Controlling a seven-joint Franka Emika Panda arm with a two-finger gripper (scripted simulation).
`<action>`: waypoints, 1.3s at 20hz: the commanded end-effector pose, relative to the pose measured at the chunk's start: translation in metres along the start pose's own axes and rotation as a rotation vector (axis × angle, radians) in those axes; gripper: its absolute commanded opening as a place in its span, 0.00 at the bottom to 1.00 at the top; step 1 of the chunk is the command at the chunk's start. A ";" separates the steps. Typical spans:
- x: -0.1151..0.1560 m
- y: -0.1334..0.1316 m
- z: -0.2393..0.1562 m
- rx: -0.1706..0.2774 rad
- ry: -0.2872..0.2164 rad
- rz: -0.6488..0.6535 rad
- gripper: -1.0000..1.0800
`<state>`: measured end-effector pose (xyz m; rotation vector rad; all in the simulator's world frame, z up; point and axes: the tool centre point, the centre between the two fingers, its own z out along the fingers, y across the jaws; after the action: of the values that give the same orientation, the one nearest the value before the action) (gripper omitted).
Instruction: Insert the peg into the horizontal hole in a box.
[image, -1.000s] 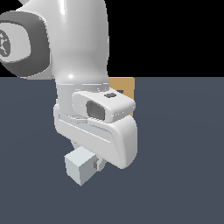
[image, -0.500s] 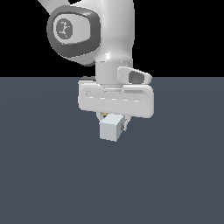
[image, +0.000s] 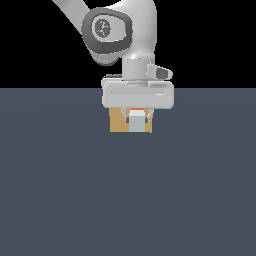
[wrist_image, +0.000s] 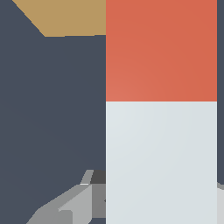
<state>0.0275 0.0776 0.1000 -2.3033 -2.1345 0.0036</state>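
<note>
1. White two-fingered gripper (image: 136, 119) clamped on the long square-section peg (image: 136, 123), pale grey-white with a red-orange end; short fingers (image: 125, 116) pressing its two sides in the exterior view.
2. Peg seen end-on in the exterior view: pale square end facing the camera, a thin red-orange strip visible just above it under the gripper body.
3. In the wrist view, peg (wrist_image: 161, 131) filling much of the picture, pale part nearest the gripper, red-orange part beyond it, pointing toward the tan block.
4. Grey gripper finger (wrist_image: 65, 205) visible beside the pale part of the peg in the wrist view, touching or very close to it; exact contact hard to tell there.
5. Tan, light-brown square box (image: 118, 122) directly behind the gripper and peg in the exterior view, showing on either side of the peg and resting on the dark slate-blue bench (image: 128, 200).
6. Same box (wrist_image: 70, 17) appearing as a tan wedge past the red-orange end in the wrist view; whether peg tip and box touch cannot be told.
7. Hole in the box hidden behind peg and gripper in both views.
8. White robot arm (image: 125, 35) rising above the gripper, a grey round joint cap facing the exterior camera.
</note>
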 end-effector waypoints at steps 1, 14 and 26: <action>0.008 0.001 -0.005 -0.003 0.000 -0.026 0.00; 0.008 0.000 -0.005 -0.001 0.000 -0.030 0.00; 0.076 -0.003 -0.006 -0.003 0.001 -0.030 0.00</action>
<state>0.0290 0.1399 0.1038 -2.2723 -2.1670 0.0063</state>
